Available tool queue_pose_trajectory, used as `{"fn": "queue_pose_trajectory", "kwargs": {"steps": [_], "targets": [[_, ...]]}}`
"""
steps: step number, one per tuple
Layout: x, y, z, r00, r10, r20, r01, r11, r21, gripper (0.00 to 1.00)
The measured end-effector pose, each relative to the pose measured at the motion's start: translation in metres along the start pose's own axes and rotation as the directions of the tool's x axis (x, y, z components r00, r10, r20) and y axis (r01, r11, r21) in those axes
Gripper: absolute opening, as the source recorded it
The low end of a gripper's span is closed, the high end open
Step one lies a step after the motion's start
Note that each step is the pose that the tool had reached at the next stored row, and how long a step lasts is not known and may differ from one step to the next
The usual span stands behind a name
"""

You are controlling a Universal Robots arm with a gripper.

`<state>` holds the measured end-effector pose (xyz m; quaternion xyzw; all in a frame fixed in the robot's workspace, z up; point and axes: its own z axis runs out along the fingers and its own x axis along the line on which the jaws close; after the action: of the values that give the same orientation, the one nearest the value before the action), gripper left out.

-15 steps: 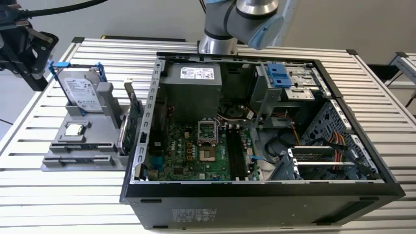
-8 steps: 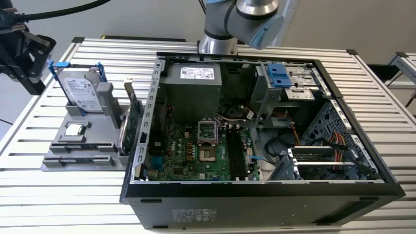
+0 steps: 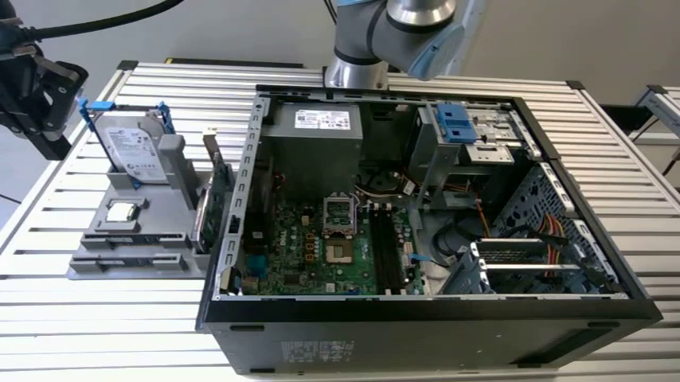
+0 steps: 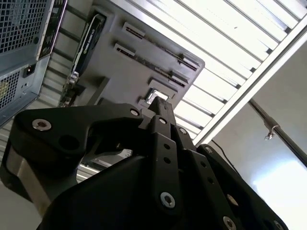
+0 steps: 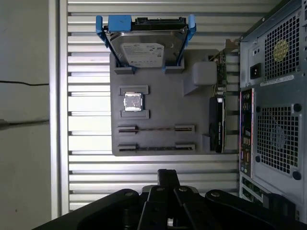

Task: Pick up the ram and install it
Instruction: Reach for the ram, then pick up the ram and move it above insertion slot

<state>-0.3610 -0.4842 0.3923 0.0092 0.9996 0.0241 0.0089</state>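
Note:
Two ram sticks stand on edge in the slots of the grey holder tray [image 5: 163, 108]; the nearer ram [image 5: 156, 147] and the farther ram [image 5: 156, 129] look like thin dark lines in the first wrist view. My gripper [image 5: 168, 176] hangs above the slatted table just off the tray's ram end, fingers together on nothing. The exterior view has the gripper [image 3: 51, 143] high at its left, beside the tray [image 3: 138, 267]. In the second wrist view the fingertips [image 4: 160, 103] meet in front of the tray.
On the tray sit a hard drive in a blue frame [image 5: 146, 45], a square silver processor [image 5: 133, 101] and a green expansion card [image 5: 217, 120] on edge. The open computer case [image 3: 425, 306] lies at the exterior view's right of the tray, with long dark memory slots [image 3: 384, 251] on its motherboard.

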Motion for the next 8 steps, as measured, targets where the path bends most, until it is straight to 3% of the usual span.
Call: {"fn": "queue_pose_trajectory", "kwargs": {"steps": [8], "targets": [[0.0000,-0.0001,0.0000,1.0000,0.000,0.0000,0.000,1.0000,0.0000,0.00]]}}
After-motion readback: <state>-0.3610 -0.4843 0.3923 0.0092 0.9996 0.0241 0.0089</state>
